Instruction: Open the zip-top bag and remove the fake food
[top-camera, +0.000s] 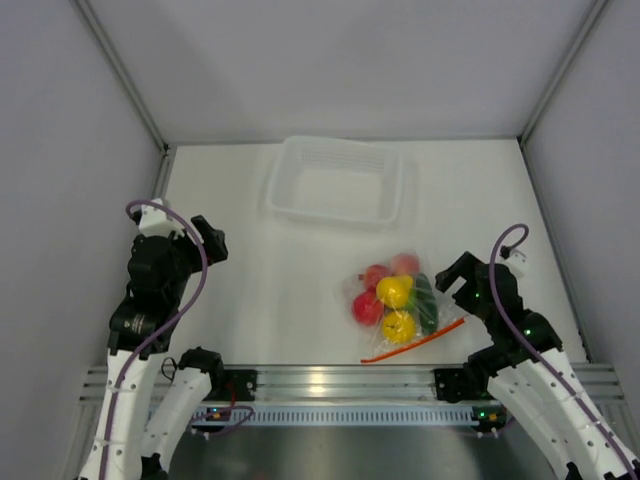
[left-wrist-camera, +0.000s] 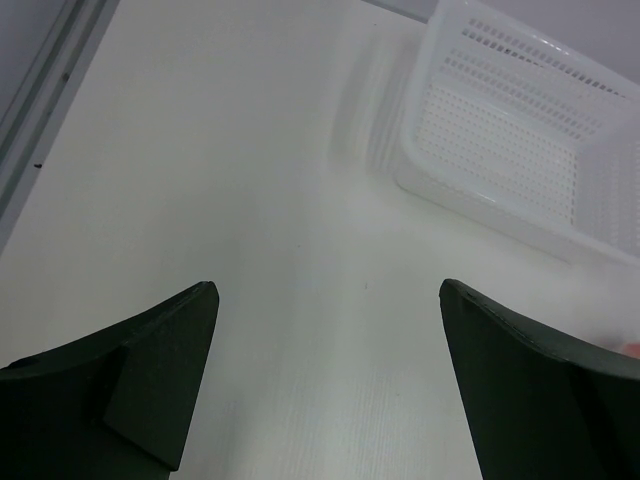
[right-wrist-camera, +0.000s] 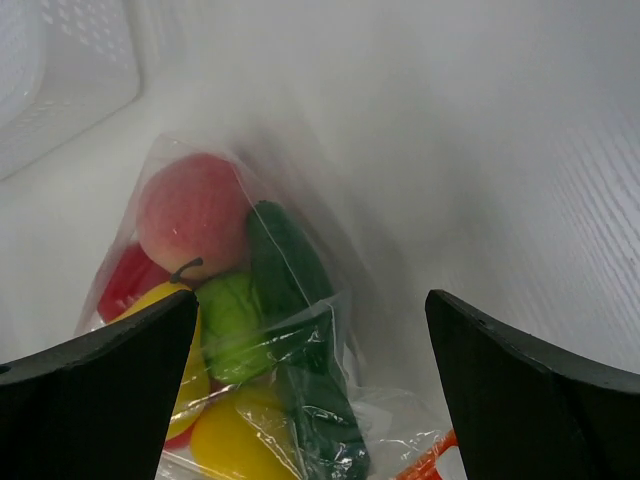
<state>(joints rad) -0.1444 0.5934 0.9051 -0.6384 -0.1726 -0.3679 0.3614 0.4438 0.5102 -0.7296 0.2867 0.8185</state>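
Note:
The clear zip-top bag (top-camera: 400, 305) lies on the table right of centre, its orange-red zip strip (top-camera: 412, 342) along the near edge. The fake food is inside it: red (top-camera: 367, 308), pink (top-camera: 405, 264) and yellow (top-camera: 394, 291) round pieces and a dark green cucumber (top-camera: 424, 303). In the right wrist view the bag (right-wrist-camera: 300, 400) shows a pink fruit (right-wrist-camera: 195, 215), a light-green piece (right-wrist-camera: 235, 325) and the cucumber (right-wrist-camera: 300, 330). My right gripper (top-camera: 452, 279) (right-wrist-camera: 312, 345) is open just right of the bag, its jaws apart over it. My left gripper (top-camera: 212, 243) (left-wrist-camera: 330, 330) is open and empty at the far left.
A translucent white basket (top-camera: 335, 180) stands at the back centre; it also shows in the left wrist view (left-wrist-camera: 520, 140). Grey walls enclose the table on three sides. A metal rail (top-camera: 330, 380) runs along the near edge.

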